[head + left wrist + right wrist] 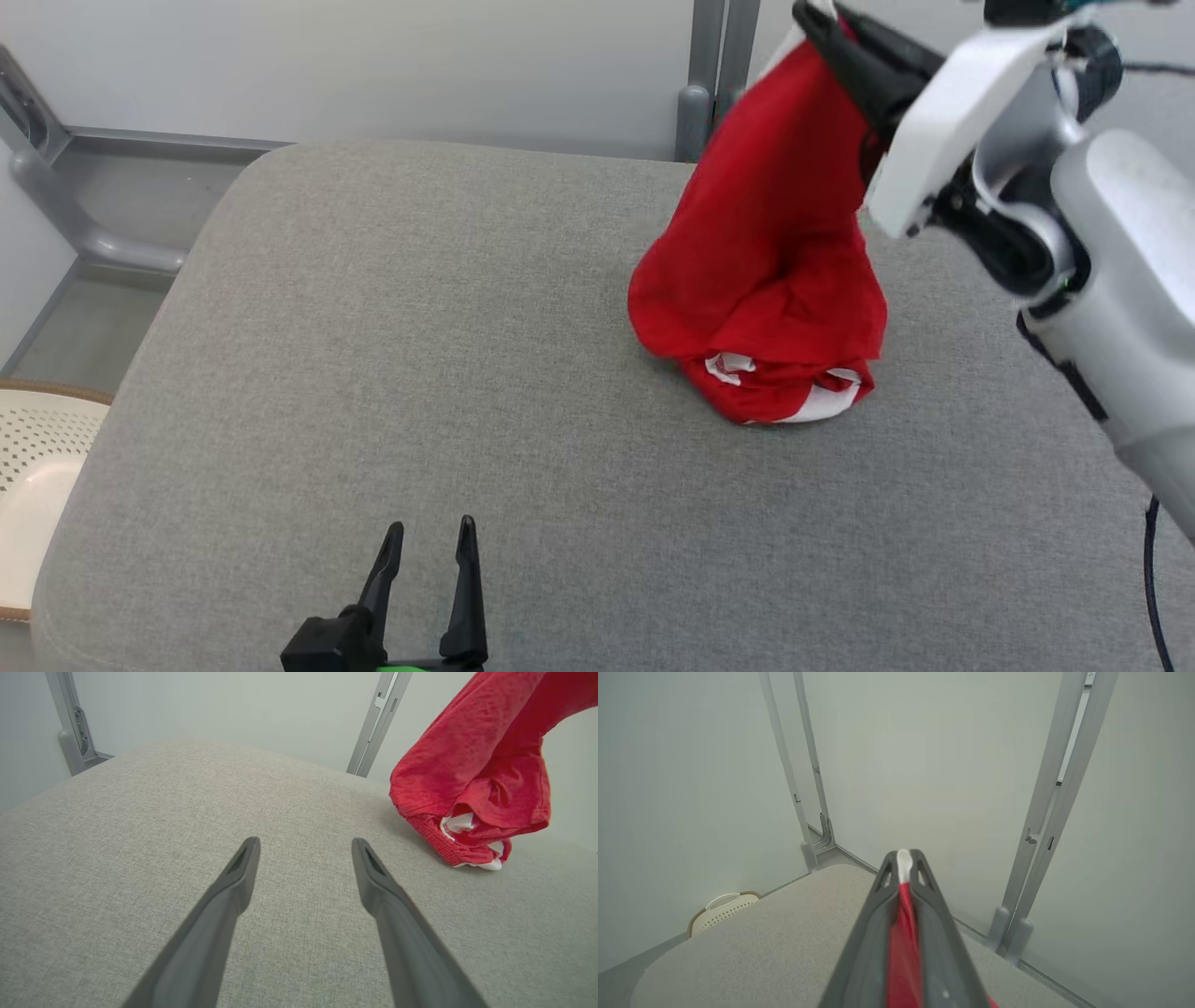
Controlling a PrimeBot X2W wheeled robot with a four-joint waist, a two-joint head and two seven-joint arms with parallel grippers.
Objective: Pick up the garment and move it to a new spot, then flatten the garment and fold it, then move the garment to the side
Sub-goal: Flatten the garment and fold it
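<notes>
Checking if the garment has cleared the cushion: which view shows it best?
The head view: the whole red garment hangs from the shut right gripper, its lower end bunched on the cushion. The left wrist view shows the lower part; the right wrist view, a strip pinched between the fingers.

Pale walls (pixel 373 65), grey metal posts (pixel 1045 826), perforated basket (pixel 37 467).

Red garment (pixel 761 233) with white trim, grey woven cushion surface (pixel 420 373), cream perforated basket (pixel 37 467), black end effector fingers (pixel 464 579)
</notes>
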